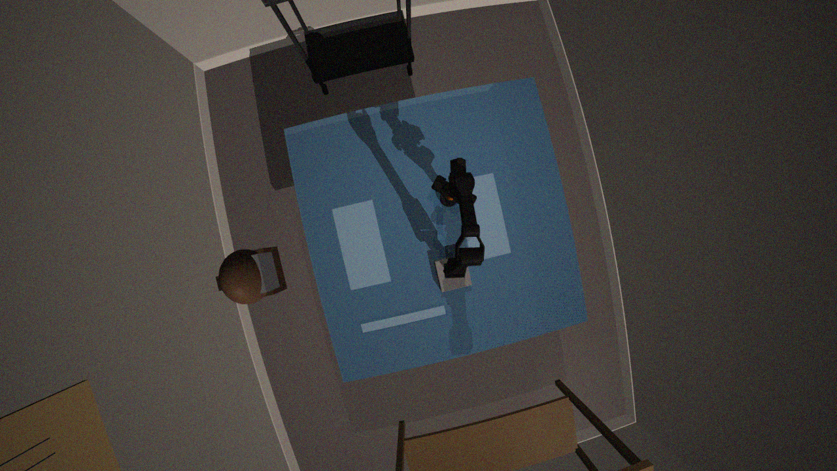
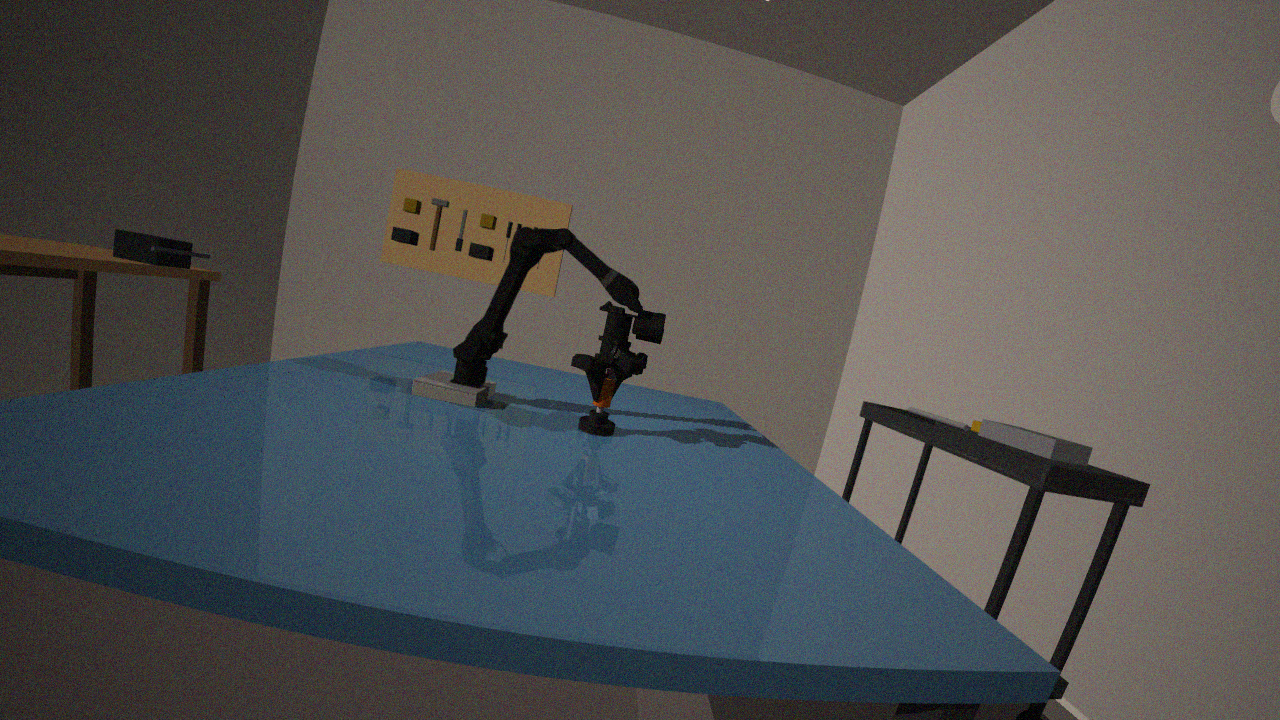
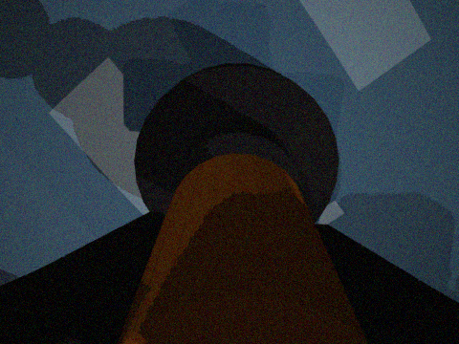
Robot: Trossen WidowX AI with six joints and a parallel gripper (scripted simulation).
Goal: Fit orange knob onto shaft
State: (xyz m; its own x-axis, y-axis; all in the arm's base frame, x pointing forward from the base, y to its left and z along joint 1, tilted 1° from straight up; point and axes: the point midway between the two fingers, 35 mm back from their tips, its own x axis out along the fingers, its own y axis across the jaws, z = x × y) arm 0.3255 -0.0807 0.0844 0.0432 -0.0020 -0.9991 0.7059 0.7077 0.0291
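Observation:
My gripper point(image 2: 606, 386) point(image 1: 448, 199) is shut on the orange knob point(image 3: 243, 287) point(image 2: 606, 388) point(image 1: 450, 199) and holds it upright, straight over the dark round pedestal point(image 3: 191, 128) point(image 2: 596, 424). In the exterior view a short silver piece of the shaft point(image 2: 597, 409) shows between the knob's bottom and the pedestal. In the wrist view the knob hides the shaft and the middle of the pedestal. I cannot tell how the knob's hole is turned.
The arm's base sits on a pale plate point(image 1: 454, 282) point(image 2: 452, 389) on the blue table point(image 1: 362, 175) point(image 2: 268, 465). A dark side table point(image 2: 1002, 456) stands off the table's right edge. A wooden bench point(image 2: 89, 264) stands at the far left.

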